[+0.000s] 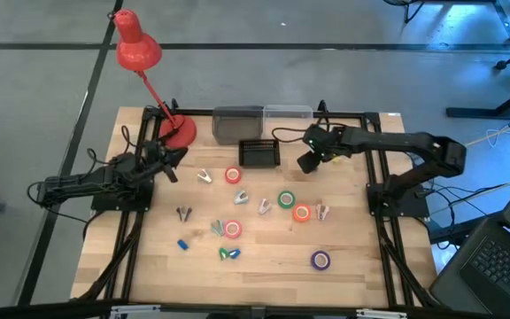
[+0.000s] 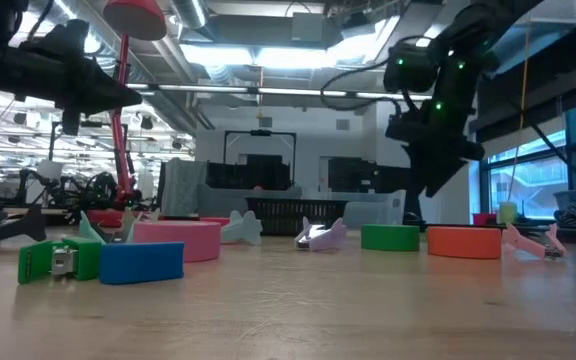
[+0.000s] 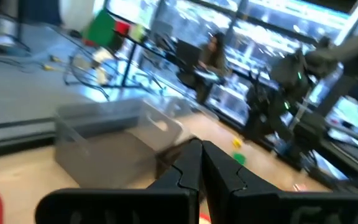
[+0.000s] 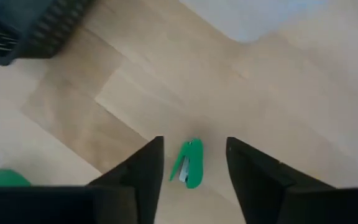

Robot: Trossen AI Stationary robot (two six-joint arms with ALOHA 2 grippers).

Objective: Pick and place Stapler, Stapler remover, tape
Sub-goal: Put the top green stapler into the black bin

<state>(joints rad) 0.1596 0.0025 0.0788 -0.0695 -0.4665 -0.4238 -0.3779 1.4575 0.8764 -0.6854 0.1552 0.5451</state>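
high view first: the right tool (image 1: 308, 162) hangs over the back of the bench (image 1: 264, 261), just beside the black mesh basket (image 1: 258, 152). right wrist view shows its fingers spread wide with nothing between them, and a small green stapler (image 4: 188, 163) lying on the wood straight below the gap. looks like a pick is being lined up, though that's a judgement.

the left tool (image 1: 170, 168) waits near the red lamp (image 1: 135, 49) base, its fingers (image 3: 191, 168) pressed together and empty.

progress? early, by the look of it. tape rolls are all over the bench: a red one (image 1: 233, 175), a green one (image 1: 286, 199), an orange one (image 1: 302, 213), another red one (image 1: 232, 229) and a purple one (image 1: 320, 260) near the front. silver claw-like staple removers (image 1: 204, 177) are scattered among them, and a blue stapler (image 1: 183, 244) and another green stapler (image 1: 228, 254) sit toward the front left.

containers: the grey bin (image 1: 238, 125) and the clear bin (image 1: 288, 120) stand at the back edge, with the basket just in front. i can't make out anything inside any of them, so nearly everything seems left to do.
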